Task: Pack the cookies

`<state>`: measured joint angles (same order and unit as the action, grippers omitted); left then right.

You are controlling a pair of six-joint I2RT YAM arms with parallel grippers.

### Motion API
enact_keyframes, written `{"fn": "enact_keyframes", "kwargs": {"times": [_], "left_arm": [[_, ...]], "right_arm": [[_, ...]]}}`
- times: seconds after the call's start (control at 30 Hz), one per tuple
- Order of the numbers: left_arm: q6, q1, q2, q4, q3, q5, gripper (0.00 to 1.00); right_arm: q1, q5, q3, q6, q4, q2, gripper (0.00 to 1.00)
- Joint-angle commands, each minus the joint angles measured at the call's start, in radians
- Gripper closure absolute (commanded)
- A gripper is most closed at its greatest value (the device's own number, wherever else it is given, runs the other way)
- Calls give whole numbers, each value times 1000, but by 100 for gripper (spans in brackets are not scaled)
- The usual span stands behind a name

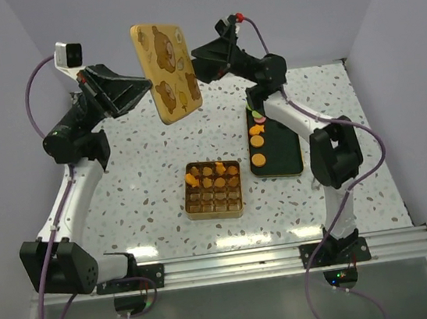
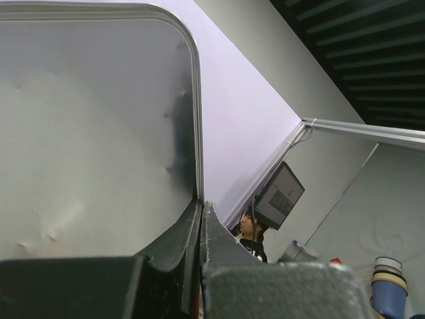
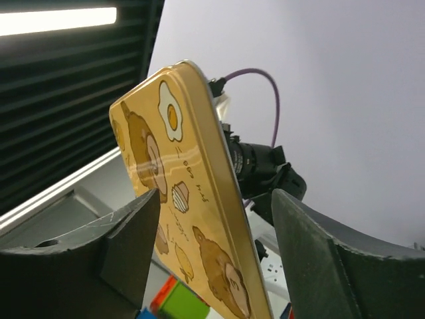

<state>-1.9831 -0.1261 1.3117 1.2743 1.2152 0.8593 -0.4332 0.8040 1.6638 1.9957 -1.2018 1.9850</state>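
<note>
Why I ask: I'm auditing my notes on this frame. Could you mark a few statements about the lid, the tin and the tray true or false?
1. The left tool pinches the bear-print lid up in the air. True.
2. The lid sits on the tin. False: the tin stands open on the table, with the lid held above it.
3. The right tool is clamped shut on the lid. False: its fingers stand apart, one on either side of the lid.
4. Cookies lie in the tin, and more lie on the black tray. True.
5. Every compartment of the tin is filled. False: only the far rows hold cookies; the near rows look empty.
</note>
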Motion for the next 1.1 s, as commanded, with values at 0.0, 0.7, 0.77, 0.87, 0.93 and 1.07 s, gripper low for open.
{"fn": "enact_keyframes", "kwargs": {"times": [0.0, 0.7, 0.77, 0.87, 0.93, 1.07], "left_arm": [[-120, 5, -34, 177, -6, -20, 100], [48, 6, -181, -84, -258, -9, 50], [105, 8, -200, -219, -272, 9, 41], [275, 8, -224, -405, -264, 52, 35], [474, 9, -241, -680, -231, 58, 1], [832, 9, -238, -1178, -175, -14, 0]], "right_arm": [[-53, 35, 114, 135, -134, 15, 30], [-76, -48, -101, 319, -412, -121, 94], [-68, -43, -131, 301, -385, -155, 96], [-20, -14, -237, 174, -203, -268, 97], [37, 30, -294, 80, -63, -343, 98], [122, 106, -419, -221, 346, -509, 100]]}}
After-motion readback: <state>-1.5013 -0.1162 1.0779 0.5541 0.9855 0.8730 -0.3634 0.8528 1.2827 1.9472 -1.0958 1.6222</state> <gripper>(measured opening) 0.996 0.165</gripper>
